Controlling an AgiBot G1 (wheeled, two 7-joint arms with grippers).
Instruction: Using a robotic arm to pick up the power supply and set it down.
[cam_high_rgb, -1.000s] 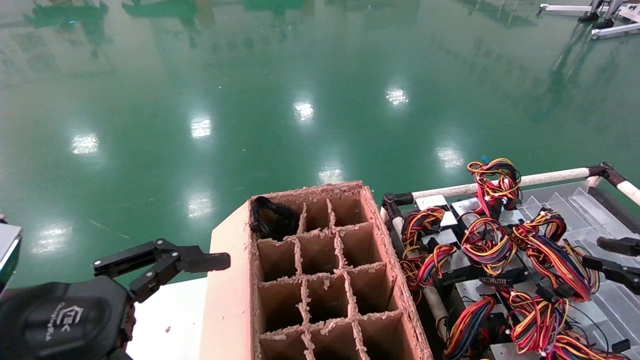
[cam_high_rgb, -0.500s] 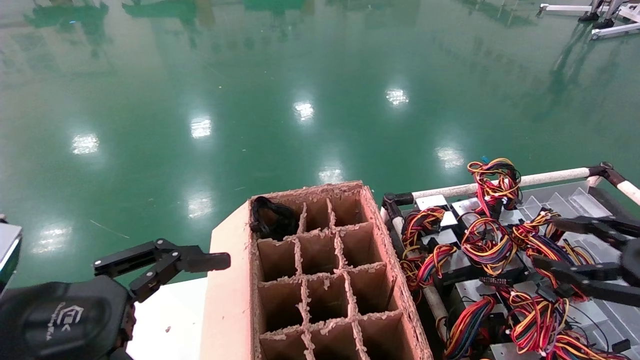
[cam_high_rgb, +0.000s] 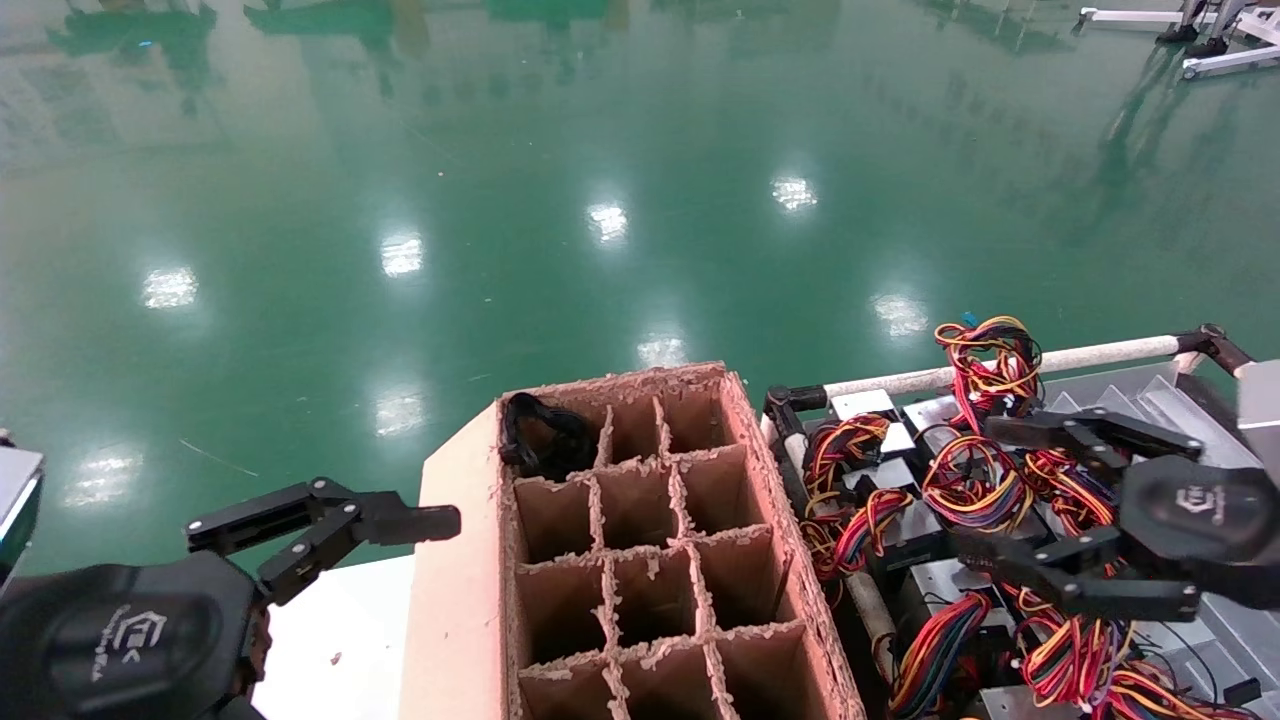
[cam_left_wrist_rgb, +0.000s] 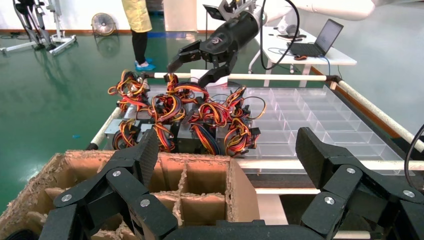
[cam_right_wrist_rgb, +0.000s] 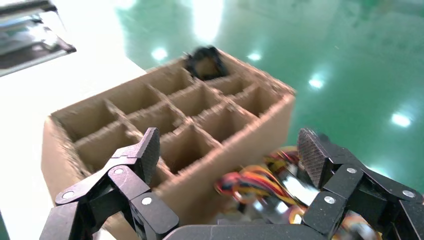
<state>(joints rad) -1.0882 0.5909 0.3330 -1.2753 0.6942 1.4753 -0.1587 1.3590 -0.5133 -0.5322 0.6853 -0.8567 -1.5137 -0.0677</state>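
Head view: right black two-finger tool with white logo (cam_high_rgb: 990, 495) hangs spread wide, released and empty, above the cluster of small silver-grey metal power supplies with looped red, yellow, orange and black wire bundles (cam_high_rgb: 975, 490). One finger sits on the far side of the bundle, the other on the near side. The brown cardboard box with a grid of dividers (cam_high_rgb: 640, 560) stands beside the tool, toward the robot's left. A black coiled cable (cam_high_rgb: 540, 440) lies in the box's far corner cell. The left black tool (cam_high_rgb: 330, 525) idles past the box's far side from the working tool, also spread and empty.

Left wrist view: the right tool (cam_left_wrist_rgb: 192, 67) shows far off above the wire heap (cam_left_wrist_rgb: 190, 120), with the clear plastic divided tray (cam_left_wrist_rgb: 300, 115) next to it. No contact can be told.

Right wrist view: the spread tool (cam_right_wrist_rgb: 227, 157) frames the box (cam_right_wrist_rgb: 170, 125) ahead and coloured wires (cam_right_wrist_rgb: 255, 182) just beneath.

Risk, as judged: neighbouring loops are tangled, so closing could catch wires only, or drag a second unit. Wires may slip or snag the tray rail on lifting.
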